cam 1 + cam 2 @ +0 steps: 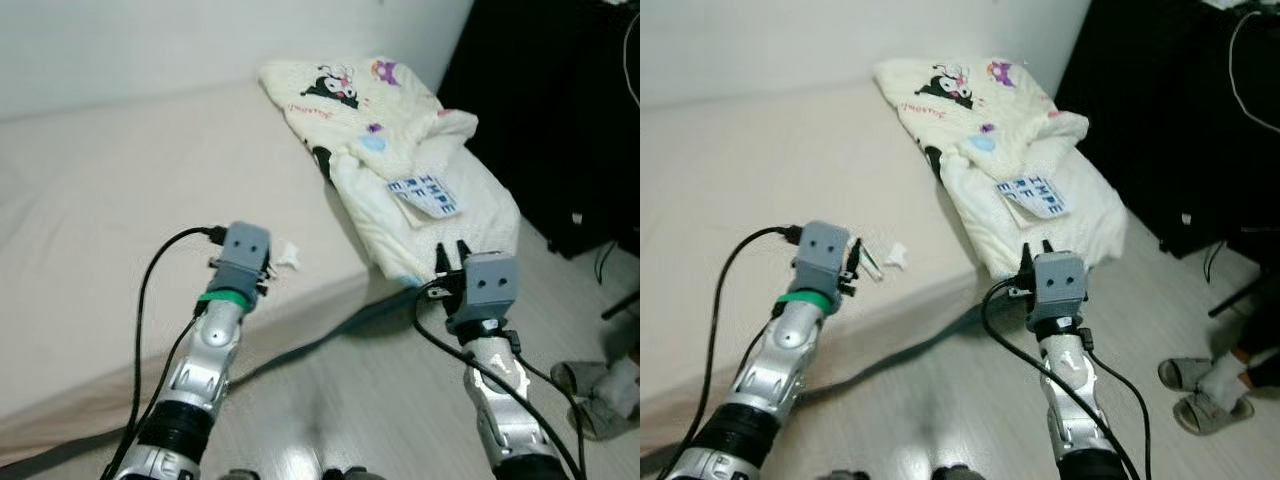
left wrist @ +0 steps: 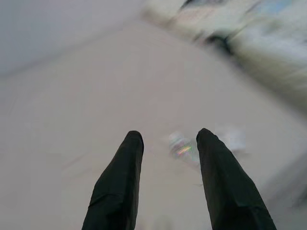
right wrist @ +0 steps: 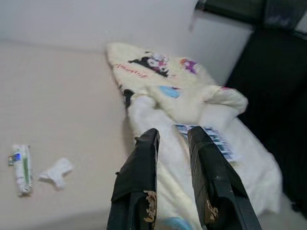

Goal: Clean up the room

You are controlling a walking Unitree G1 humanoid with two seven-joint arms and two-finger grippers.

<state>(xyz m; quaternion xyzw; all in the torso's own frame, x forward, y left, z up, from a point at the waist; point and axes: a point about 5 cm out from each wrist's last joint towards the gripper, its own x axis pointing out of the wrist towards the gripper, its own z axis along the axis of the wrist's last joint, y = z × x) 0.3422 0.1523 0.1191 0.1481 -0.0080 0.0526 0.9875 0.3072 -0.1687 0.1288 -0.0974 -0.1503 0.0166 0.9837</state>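
**Bed-edge litter, left gripper nearest**

Bed [image 1: 90, 210]: beige sheet, taking up the left and middle of the head views; its near edge meets the pale floor [image 1: 350, 400].

Left gripper [image 2: 165, 143]: fingers parted with nothing between them, held above the bed close to its near edge. Judged the nearer arm for the litter.

Tube [image 3: 19, 167]: small, white with a green and blue print, too small to read. It lies flat on the bed just ahead of the left gripper, long axis running roughly away from the bed edge.

Wrapper [image 1: 896, 256]: crumpled white scrap, just to the right of the tube, apart from it.

Blanket [image 1: 400, 150]: cream, cartoon print, heaped at the bed's right corner and hanging over the edge. Red script on it cannot be made out.

Label [image 1: 1032, 194]: white, blue block letters, partly legible as "IMPE", lying on the blanket.

Right gripper [image 3: 171, 139]: fingers slightly apart, holding nothing, high above the blanket's hanging end.

Slippers [image 1: 1195, 390]: on a person's socked feet, on the floor at far right.
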